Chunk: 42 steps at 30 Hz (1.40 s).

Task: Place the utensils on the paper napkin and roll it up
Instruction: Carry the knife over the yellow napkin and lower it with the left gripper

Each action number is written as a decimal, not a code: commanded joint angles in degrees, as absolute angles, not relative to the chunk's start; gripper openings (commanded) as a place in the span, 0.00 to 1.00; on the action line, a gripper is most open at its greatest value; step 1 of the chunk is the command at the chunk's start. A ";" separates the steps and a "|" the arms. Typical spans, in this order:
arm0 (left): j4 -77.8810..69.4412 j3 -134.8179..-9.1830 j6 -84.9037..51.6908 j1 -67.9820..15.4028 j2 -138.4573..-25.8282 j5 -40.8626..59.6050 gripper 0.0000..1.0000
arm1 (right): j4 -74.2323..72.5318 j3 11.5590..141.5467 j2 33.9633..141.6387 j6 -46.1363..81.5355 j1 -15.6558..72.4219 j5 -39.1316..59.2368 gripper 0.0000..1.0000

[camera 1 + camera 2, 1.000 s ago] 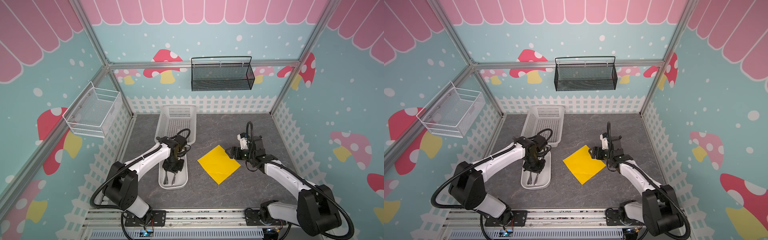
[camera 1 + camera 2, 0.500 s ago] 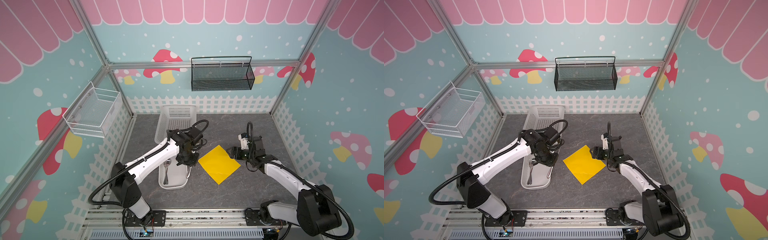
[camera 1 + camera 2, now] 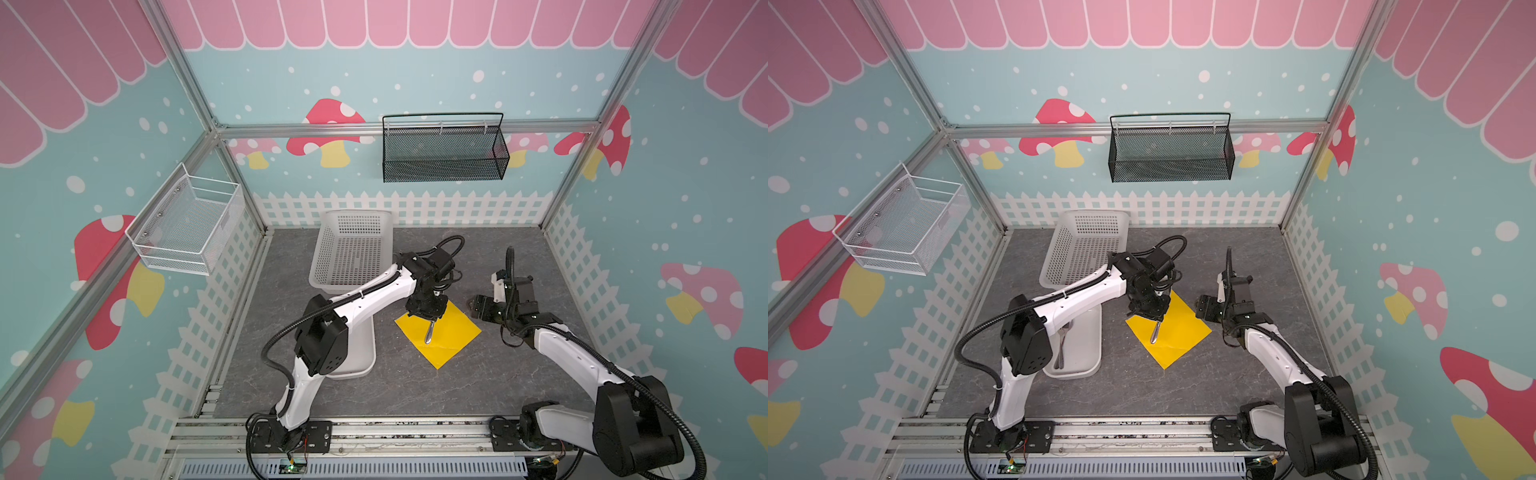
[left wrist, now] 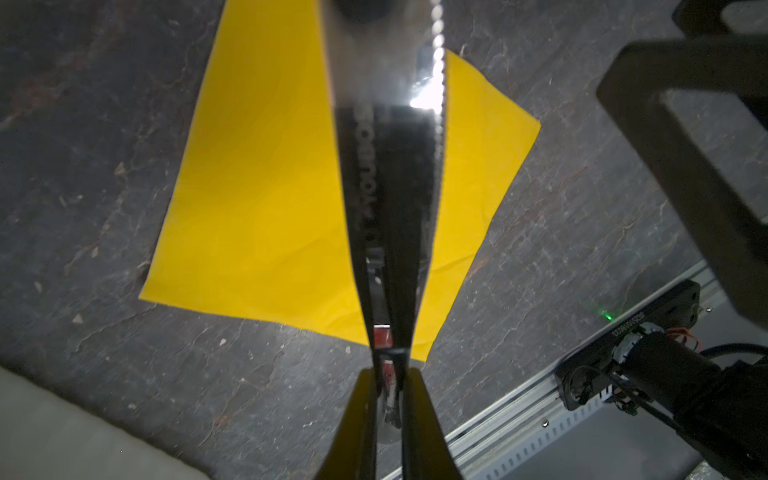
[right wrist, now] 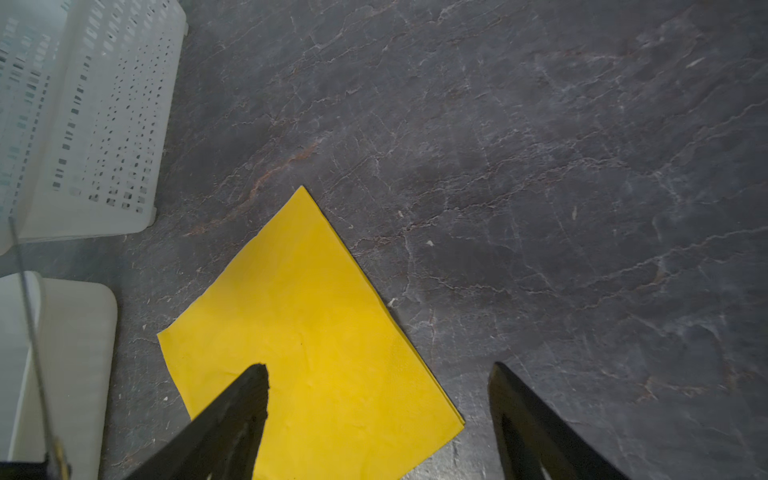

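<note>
Grey stone-patterned tabletop fills the mushroom-walled booth. Over it the left gripper is pinched tight on a knife, slim, mirror-bright and serrated along one edge, hanging slanted above the paper napkin, a flat bright yellow square. Lowering it until it lies flat near the middle before letting go should keep the thin sheet from shifting. The right gripper stands wide apart and empty beside the napkin's corner. Other utensils lie in the white tray.
</note>
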<state>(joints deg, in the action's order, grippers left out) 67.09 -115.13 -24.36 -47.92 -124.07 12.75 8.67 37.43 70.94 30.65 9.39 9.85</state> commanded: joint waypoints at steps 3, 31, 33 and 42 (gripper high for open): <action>64.69 -123.59 -28.43 -47.90 -131.20 15.27 0.13 | 11.09 35.76 73.04 29.15 5.99 9.51 0.85; 62.36 -124.11 -35.55 -47.37 -139.34 17.75 0.15 | 9.48 32.35 70.37 26.98 4.30 13.89 0.86; 62.25 -123.94 -35.85 -47.37 -139.72 17.71 0.15 | 9.48 32.42 70.61 26.90 4.30 14.15 0.86; 59.93 -123.97 -37.61 -47.37 -141.46 17.54 0.15 | 9.36 32.79 71.15 26.63 4.29 14.71 0.86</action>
<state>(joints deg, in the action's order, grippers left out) 61.19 -124.03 -36.27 -47.66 -139.70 17.19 9.85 33.17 71.07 27.49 4.49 14.20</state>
